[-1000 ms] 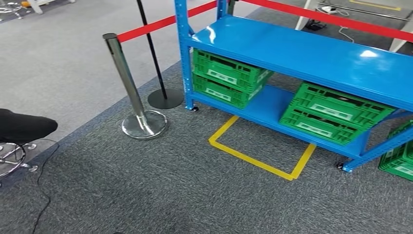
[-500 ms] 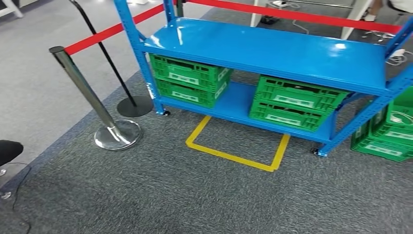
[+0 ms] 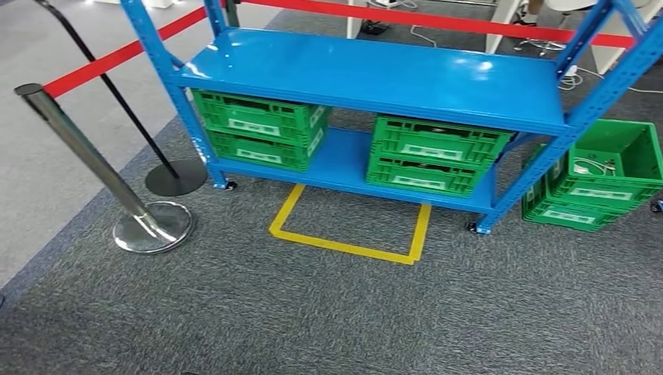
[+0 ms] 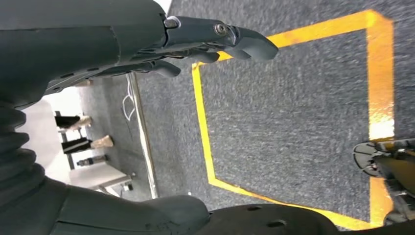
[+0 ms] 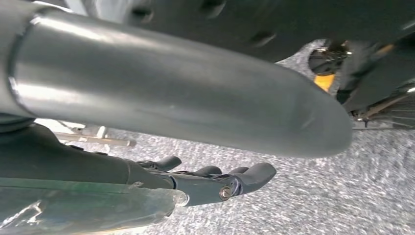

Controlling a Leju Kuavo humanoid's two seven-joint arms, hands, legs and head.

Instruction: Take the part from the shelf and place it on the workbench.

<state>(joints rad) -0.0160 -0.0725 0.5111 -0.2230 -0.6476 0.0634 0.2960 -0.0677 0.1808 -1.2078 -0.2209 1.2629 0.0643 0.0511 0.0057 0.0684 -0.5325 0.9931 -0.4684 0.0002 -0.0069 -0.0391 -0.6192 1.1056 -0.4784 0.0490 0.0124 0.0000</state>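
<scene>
You cannot pick out the part yet; it presumably lies in a green crate (image 3: 262, 129) on the blue shelf (image 3: 375, 74). Yellow floor marking (image 3: 348, 226) likely sets your standing spot. Left hand (image 4: 195, 44) and right hand (image 5: 205, 178) hang empty, fingers loosely extended.

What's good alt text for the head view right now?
A blue two-tier shelf stands on grey carpet, its top tier bare, with two stacks of green crates on the lower tier. A yellow tape outline marks the floor in front; more green crates sit to its right, a chrome stanchion to its left.
</scene>
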